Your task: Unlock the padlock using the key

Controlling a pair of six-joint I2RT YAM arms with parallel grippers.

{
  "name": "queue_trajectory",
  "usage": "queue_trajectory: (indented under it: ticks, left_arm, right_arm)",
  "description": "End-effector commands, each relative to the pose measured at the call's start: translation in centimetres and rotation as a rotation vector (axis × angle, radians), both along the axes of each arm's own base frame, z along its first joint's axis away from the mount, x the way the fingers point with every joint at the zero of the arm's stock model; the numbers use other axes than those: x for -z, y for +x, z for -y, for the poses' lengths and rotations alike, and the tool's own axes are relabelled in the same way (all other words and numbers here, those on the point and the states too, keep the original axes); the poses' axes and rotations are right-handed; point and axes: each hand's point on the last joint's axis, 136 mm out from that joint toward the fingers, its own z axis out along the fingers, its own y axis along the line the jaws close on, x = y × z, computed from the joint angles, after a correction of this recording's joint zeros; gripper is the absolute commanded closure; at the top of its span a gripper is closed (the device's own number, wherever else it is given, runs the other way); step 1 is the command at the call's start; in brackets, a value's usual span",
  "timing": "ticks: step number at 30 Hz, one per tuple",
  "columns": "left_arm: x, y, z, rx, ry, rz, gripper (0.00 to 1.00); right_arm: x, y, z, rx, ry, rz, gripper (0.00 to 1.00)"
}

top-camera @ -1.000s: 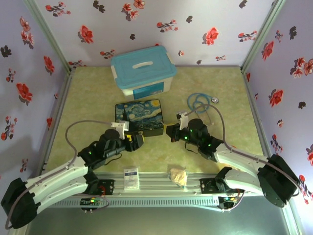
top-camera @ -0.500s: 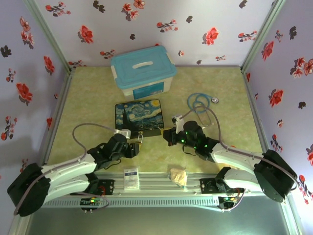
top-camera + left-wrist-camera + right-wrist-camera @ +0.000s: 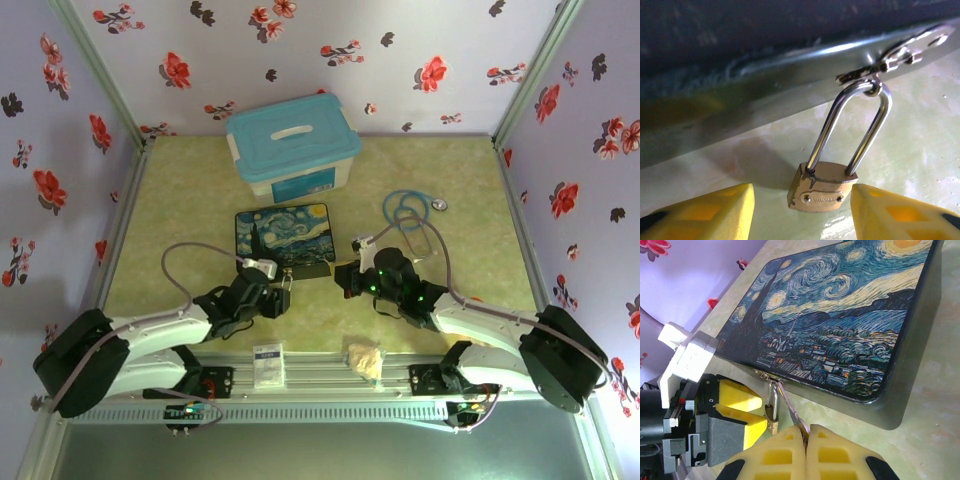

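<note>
The small brass padlock [image 3: 822, 192] hangs by its silvery shackle [image 3: 867, 130] from the clasp [image 3: 890, 62] on the front of the starry-night box [image 3: 840, 325]. Its body rests on the table. My left gripper [image 3: 802, 212] is open, a yellow finger [image 3: 705, 215] on each side of the padlock with a gap to both. From above, the padlock [image 3: 286, 283] sits just ahead of the left gripper [image 3: 272, 300]. My right gripper [image 3: 806, 432] is shut on the thin grey key [image 3: 790, 407], whose blade points up toward the clasp beside the padlock [image 3: 771, 412]. In the top view the right gripper [image 3: 345, 279] is at the box's front right corner.
Behind the starry-night box [image 3: 283, 238] stands a blue-lidded plastic bin [image 3: 293, 145]. A blue stethoscope [image 3: 410, 215] lies to the right of the box. A white card [image 3: 268, 365] and a crumpled yellowish wad [image 3: 365, 358] rest on the front rail. Flowered walls enclose the table.
My left arm has folded lower and its gripper has settled around the padlock with narrower jaws. The right gripper has stayed nearly still with the key.
</note>
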Motion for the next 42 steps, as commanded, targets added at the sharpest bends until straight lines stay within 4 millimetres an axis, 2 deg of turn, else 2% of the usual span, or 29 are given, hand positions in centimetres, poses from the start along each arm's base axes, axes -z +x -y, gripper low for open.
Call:
queue_trajectory:
  ticks: [1,7,14,24,33,39,42]
  left_arm:
    - [-0.7,1.2,0.4,-0.009,-0.007,0.057,0.47]
    - [-0.1,1.6,1.2,0.008,0.03,0.037,0.48]
    - [0.3,1.9,2.1,0.01,0.014,0.031,0.54]
    - [-0.3,1.4,2.8,0.008,-0.031,0.023,0.76]
    - [-2.5,1.4,3.3,-0.083,-0.177,-0.011,0.87]
    - [-5.0,1.8,4.6,-0.128,-0.335,-0.02,0.9]
    - [-4.9,2.0,4.8,-0.124,-0.317,-0.021,0.9]
  right_arm:
    - [-0.8,0.3,-0.1,0.015,0.009,0.022,0.98]
    - [0.2,0.2,0.2,0.026,-0.011,0.003,0.98]
    - [1.5,-0.1,1.0,0.048,-0.023,-0.018,1.0]
    - [2.1,-0.1,1.0,0.05,-0.027,-0.031,0.99]
    - [4.2,-1.1,-0.5,0.01,-0.01,-0.136,1.0]
    - [5.8,-2.5,-1.3,0.018,0.024,-0.263,1.0]
    - [6.8,-3.1,-1.3,0.032,0.03,-0.311,1.0]
